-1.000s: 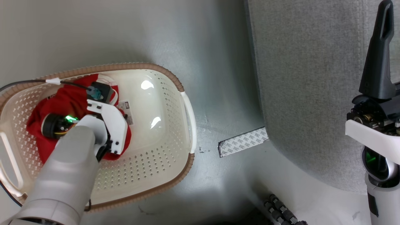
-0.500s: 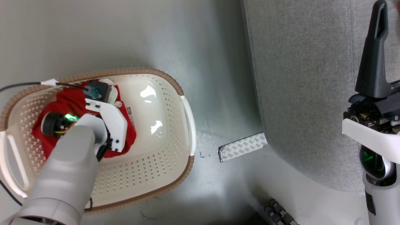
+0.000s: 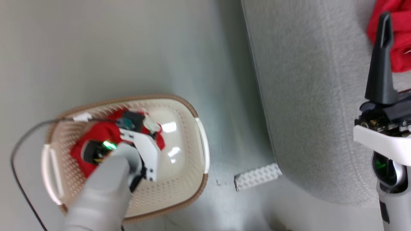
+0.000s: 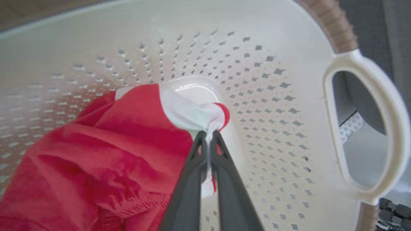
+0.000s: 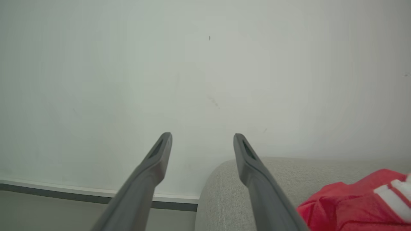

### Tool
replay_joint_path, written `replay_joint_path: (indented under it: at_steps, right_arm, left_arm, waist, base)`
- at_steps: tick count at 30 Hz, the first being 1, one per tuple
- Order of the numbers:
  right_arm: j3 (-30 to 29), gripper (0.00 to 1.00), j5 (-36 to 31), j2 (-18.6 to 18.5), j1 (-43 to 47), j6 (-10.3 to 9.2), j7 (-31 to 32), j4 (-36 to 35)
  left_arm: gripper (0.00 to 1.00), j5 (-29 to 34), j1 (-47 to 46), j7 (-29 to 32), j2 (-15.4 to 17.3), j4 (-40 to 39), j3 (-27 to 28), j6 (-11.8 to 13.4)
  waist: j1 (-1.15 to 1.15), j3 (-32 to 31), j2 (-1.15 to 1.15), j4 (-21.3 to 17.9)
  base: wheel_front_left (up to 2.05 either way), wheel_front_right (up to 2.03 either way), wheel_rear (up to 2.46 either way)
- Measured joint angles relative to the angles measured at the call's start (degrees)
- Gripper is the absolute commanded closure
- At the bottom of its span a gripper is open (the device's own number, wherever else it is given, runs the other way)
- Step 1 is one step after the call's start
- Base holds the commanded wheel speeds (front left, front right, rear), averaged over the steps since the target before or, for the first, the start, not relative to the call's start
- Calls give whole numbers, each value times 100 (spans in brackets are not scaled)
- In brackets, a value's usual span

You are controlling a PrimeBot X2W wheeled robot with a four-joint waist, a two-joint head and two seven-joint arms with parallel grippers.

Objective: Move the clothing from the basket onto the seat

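A red garment with white trim (image 4: 106,150) lies bunched in the left half of the cream basket (image 3: 179,189), also seen as the red garment (image 3: 96,138) under my left wrist. My left gripper (image 4: 209,134) is shut on a pinch of its white trim, fingers pressed together inside the basket (image 4: 263,80). Another red garment (image 3: 396,35) rests on the grey sofa (image 3: 305,96) at the upper right; this garment (image 5: 356,205) shows its white stripes on the sofa (image 5: 224,189). My right gripper (image 5: 202,138) stands open above the sofa, holding nothing.
The basket sits on the grey floor (image 3: 128,48) left of the sofa. A patterned tape strip (image 3: 257,176) lies on the floor by the sofa's corner. A black cable (image 3: 19,179) runs past the basket's left side. A pale wall (image 5: 205,64) stands behind the sofa.
The head camera has pulled back and shifted, so the basket looks smaller and lower and the sofa's red garment has come into view. My left gripper has closed on the red garment and is rising with it.
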Motion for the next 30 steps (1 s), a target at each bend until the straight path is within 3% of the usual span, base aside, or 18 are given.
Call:
replay_joint_path:
  at_steps: [18, 30]
  right_arm:
    - [-45, 0, 266, -498, 1093, 0, -11, 808]
    - [47, 0, 417, -605, 1686, 0, -12, 1115]
  left_arm:
    - [100, -1369, 1223, -935, -172, -902, -1591, -2]
    - [100, -1790, 1363, -1310, 148, -1942, -1791, -2]
  waist:
    - [-2, -2599, 0, 740]
    - [-2, -3998, 0, 1303]
  base:
    - [0, 0, 0]
    - [0, 0, 0]
